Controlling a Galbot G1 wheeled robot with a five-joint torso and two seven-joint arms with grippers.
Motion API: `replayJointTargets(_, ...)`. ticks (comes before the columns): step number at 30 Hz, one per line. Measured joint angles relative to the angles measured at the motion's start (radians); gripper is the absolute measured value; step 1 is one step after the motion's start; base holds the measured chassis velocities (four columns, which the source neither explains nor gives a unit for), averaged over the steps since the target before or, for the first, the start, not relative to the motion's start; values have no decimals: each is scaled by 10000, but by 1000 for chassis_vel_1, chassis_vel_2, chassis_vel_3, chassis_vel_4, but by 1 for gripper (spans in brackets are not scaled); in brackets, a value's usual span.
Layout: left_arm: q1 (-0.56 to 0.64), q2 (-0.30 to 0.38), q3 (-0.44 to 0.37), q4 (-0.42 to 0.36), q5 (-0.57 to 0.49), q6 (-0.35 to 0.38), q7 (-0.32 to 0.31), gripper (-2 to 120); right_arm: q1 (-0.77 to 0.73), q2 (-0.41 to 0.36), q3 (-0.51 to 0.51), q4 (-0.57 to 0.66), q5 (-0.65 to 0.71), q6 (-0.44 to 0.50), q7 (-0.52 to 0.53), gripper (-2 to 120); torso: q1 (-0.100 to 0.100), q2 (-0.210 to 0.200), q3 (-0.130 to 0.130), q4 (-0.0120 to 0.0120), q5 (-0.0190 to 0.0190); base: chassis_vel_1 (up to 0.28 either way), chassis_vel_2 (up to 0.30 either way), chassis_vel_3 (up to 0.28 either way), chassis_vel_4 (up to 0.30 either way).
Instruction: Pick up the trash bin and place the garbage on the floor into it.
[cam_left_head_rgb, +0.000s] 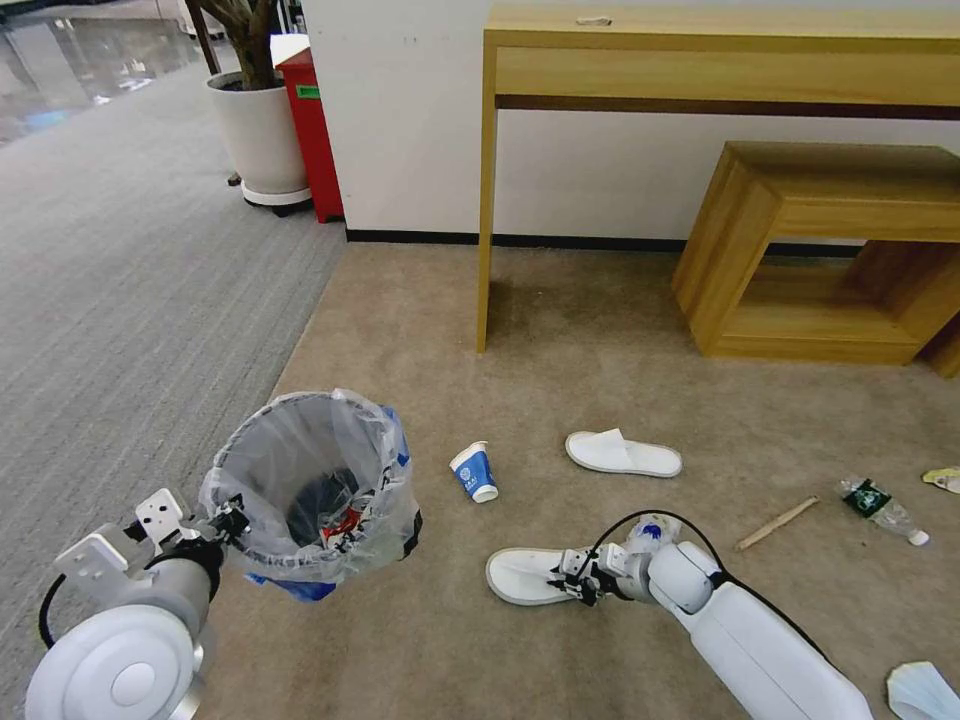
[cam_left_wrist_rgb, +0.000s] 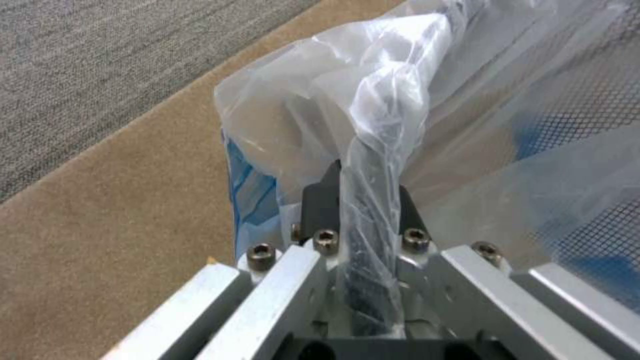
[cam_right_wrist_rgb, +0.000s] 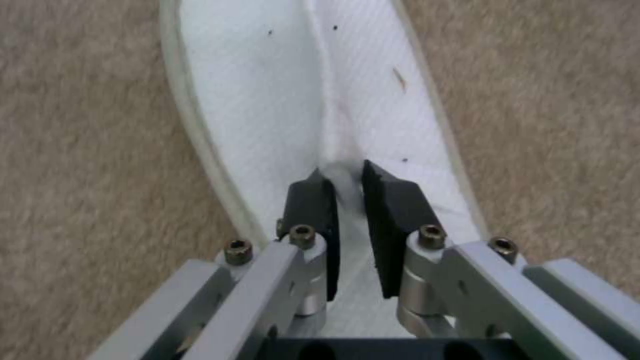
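The trash bin (cam_left_head_rgb: 310, 485), black with a clear bag liner, hangs above the beige floor (cam_left_head_rgb: 600, 330) at the left, some litter inside. My left gripper (cam_left_head_rgb: 232, 520) is shut on its rim (cam_left_wrist_rgb: 373, 165), bag pinched between the pads. My right gripper (cam_left_head_rgb: 575, 580) is shut on a fold of a white slipper (cam_left_head_rgb: 525, 575) lying on the carpet; the wrist view shows the fabric (cam_right_wrist_rgb: 287, 100) pinched between black pads. Other garbage: a second slipper (cam_left_head_rgb: 622, 453), a blue-white paper cup (cam_left_head_rgb: 474, 471), a wooden stick (cam_left_head_rgb: 777, 523), a green-label bottle (cam_left_head_rgb: 882, 509), a pale blue mask (cam_left_head_rgb: 922, 690).
A wooden desk (cam_left_head_rgb: 720, 60) and a low wooden shelf (cam_left_head_rgb: 830, 250) stand against the back wall. A potted plant (cam_left_head_rgb: 258, 130) and a red cabinet (cam_left_head_rgb: 312, 130) sit at the back left. Grey striped carpet (cam_left_head_rgb: 120, 280) covers the left side.
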Motion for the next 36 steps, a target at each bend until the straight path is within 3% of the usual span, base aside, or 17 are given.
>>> replayJointTargets(13, 37, -60, 65, -21, 142, -4, 41, 1, 94, -53, 113, 152, 266, 10, 240, 11, 0, 0, 0, 0, 0, 0, 0, 0, 0)
replayJointTargets(16, 50, -88, 126, -21, 220, -10, 70, 1, 56, -113, 142, 220, 280, 17, 251, 5, 0, 0, 0, 0, 1, 0, 0, 0, 0)
replayJointTargets(18, 73, -83, 155, -21, 257, -10, 78, 1, -16, -254, 201, 418, 360, 21, 253, 0, 0, 0, 0, 0, 1, 0, 0, 0, 0)
replayJointTargets(36, 180, 79, 192, -155, 288, -15, 78, 1, -813, -1086, 1312, 2083, 1326, 20, 257, 0, 0, 0, 0, 0, 2, 0, 0, 0, 0)
